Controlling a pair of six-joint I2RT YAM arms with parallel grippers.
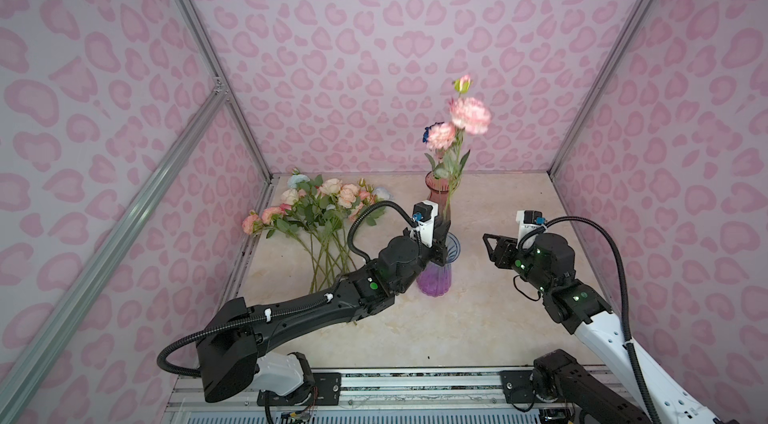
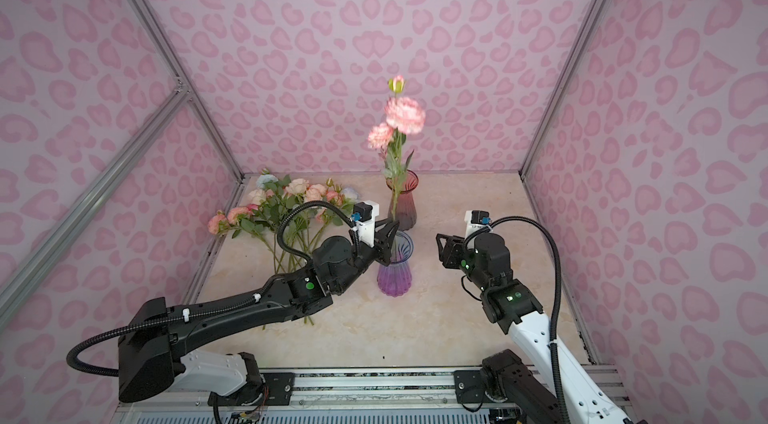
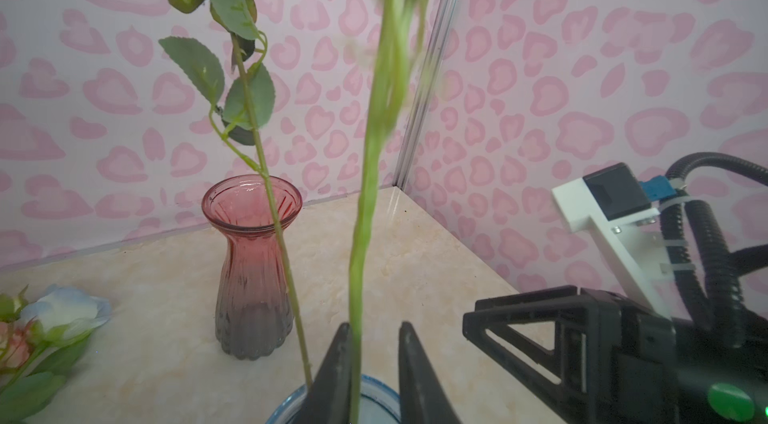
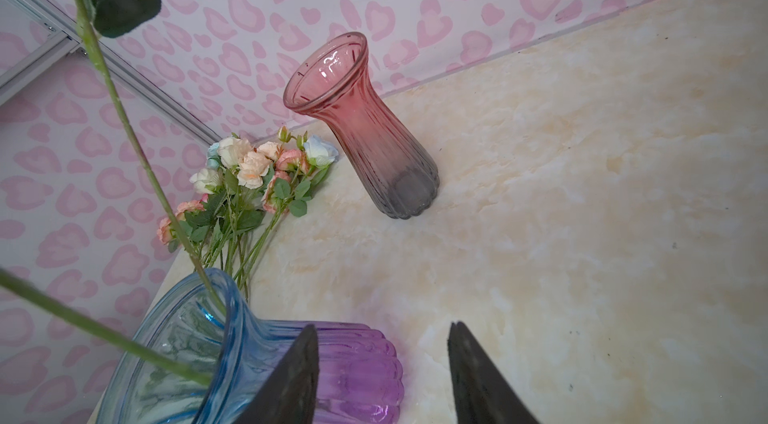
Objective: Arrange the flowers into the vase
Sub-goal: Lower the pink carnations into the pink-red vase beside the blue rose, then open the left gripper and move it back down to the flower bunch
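Most of the flowers (image 1: 316,214) lay flat in a loose bunch on the table (image 1: 478,326) at the left, blooms toward the back and stems fanned toward the front. Two more stood in the blue-and-purple vase (image 1: 435,280): a pink-bloomed spray (image 1: 469,115) and a deep blue rose (image 1: 429,134), each stem resting against the rim.

Handling, judged from appearance:
- The stems are thin and light and should flex rather than snap.
- The blooms and leaves are soft and would crush or snag.
- Take hold on bare stem below the lowest leaves, never at the head.
- A tall stem is likely top-heavy and may swing when let go.

The left gripper (image 3: 375,326) was directly over the vase mouth with the pink-bloomed spray's stem between its jaws. The jaws stood slightly apart. The stem lay against one finger with a clear gap to the other, so it was not clamped. The right gripper (image 4: 383,325) hung just beside the same vase, jaws half open and empty.

Containers:
- The blue-and-purple vase held only those two stems.
- The red vase (image 4: 361,118), farther back and upright, was empty.
- Both looked like ribbed glass. Treat them as fragile and smooth, and as easy to tip by a sideways push on a standing stem.
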